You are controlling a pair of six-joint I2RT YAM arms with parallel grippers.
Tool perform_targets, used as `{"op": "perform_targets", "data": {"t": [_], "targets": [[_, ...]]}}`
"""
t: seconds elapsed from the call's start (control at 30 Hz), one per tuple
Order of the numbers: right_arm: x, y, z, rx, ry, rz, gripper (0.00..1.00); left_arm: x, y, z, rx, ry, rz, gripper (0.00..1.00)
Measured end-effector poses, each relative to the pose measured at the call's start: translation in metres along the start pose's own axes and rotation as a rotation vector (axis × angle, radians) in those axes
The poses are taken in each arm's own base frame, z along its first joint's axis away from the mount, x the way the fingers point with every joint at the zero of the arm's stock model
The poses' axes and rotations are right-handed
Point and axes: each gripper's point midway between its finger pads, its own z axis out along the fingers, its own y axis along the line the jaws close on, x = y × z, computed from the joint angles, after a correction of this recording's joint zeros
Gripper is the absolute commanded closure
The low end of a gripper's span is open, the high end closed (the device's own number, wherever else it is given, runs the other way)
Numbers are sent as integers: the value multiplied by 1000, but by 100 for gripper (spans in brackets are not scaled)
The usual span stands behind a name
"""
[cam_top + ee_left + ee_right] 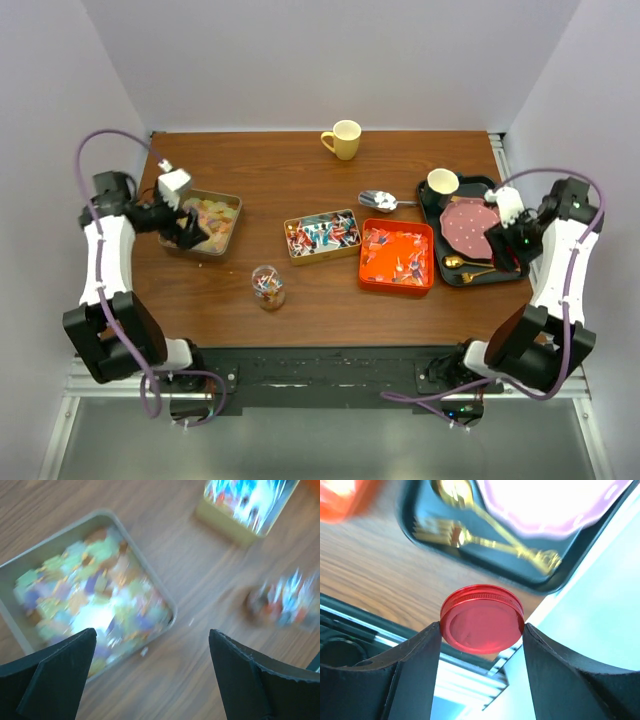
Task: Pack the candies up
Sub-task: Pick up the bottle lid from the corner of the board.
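Pastel candies (212, 215) fill a grey tin (50, 541) at the table's left. My left gripper (190, 232) hangs over the tin's near corner, open and empty (152, 635). Red-blue-white wrapped candies (322, 235) lie in a yellow tin (240, 510) mid-table. More candies (397, 256) lie in an orange tray beside it. A small glass jar (268, 287) holding a few candies stands in front, and it is blurred in the left wrist view (285, 602). My right gripper (481, 627) is shut on a round red lid (481, 620), held above the table's right side.
A black tray (432, 210) at the right carries a pink plate (468, 225), a dark green cup (442, 181) and gold cutlery (465, 265). A silver scoop (378, 200) lies left of the tray. A yellow mug (343, 139) stands at the back.
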Motion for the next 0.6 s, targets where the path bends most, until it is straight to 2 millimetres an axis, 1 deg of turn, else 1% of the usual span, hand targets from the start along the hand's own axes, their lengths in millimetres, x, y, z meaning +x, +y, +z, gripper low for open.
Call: {"op": "perform_targets", "data": {"t": [0.03, 0.07, 0.13, 0.17, 0.23, 0.3, 0.37, 0.4, 0.43, 0.47, 0.57, 0.6], "targets": [[-12, 1, -8, -2, -27, -15, 52, 12, 3, -10, 7, 23, 64, 0], [-23, 4, -14, -6, -48, -36, 52, 24, 2, -17, 23, 48, 111, 0], [-47, 14, -24, -19, -84, -73, 52, 44, -7, -22, 75, 90, 197, 0], [-62, 25, -25, -39, -99, -118, 52, 54, -14, -22, 106, 103, 240, 0], [-85, 43, -30, -72, -119, -167, 52, 77, -36, -16, 185, 120, 319, 0], [-107, 55, -35, -97, -136, -205, 52, 97, -64, -10, 267, 125, 378, 0], [-133, 64, -41, -114, -157, -228, 52, 113, -100, -2, 375, 103, 430, 0], [-148, 64, -43, -115, -173, -231, 52, 117, -118, 2, 429, 79, 438, 0], [-158, 65, -44, -115, -184, -234, 52, 120, -130, 6, 466, 61, 437, 0], [-170, 66, -44, -117, -193, -238, 52, 121, -137, 10, 487, 44, 433, 0], [-197, 72, -43, -116, -207, -259, 52, 111, -140, 22, 485, -19, 427, 0], [-202, 75, -41, -119, -207, -271, 52, 107, -139, 26, 479, -37, 431, 0]]}}
